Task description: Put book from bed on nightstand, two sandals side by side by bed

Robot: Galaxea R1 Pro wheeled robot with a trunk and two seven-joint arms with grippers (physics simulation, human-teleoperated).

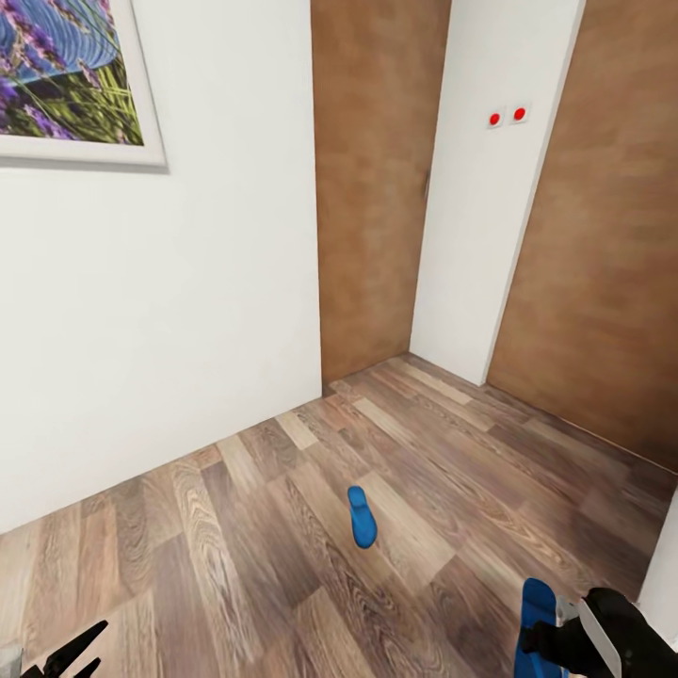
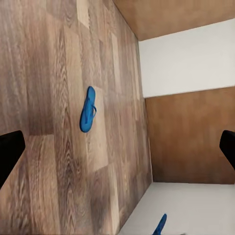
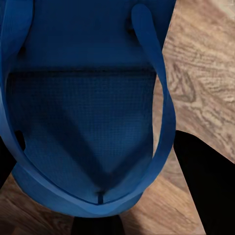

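Blue sandal (image 1: 537, 612) is pinched in our right gripper (image 1: 565, 640); its mate (image 1: 362, 515) lies alone on the plank floor (image 1: 235, 527). Our left gripper (image 1: 66, 654) hangs spread and empty. Pairing them by the bed and moving the book remain.

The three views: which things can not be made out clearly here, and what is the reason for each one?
- Held sandal, head view: its lower part is cut off by the picture's edge and covered by the right gripper.
- Right gripper's grip: in the right wrist view the sandal hides where the fingers meet it.
- Left gripper, head view: cut off at the edge.
- Sandal on the floor: its strap is too small to see there.
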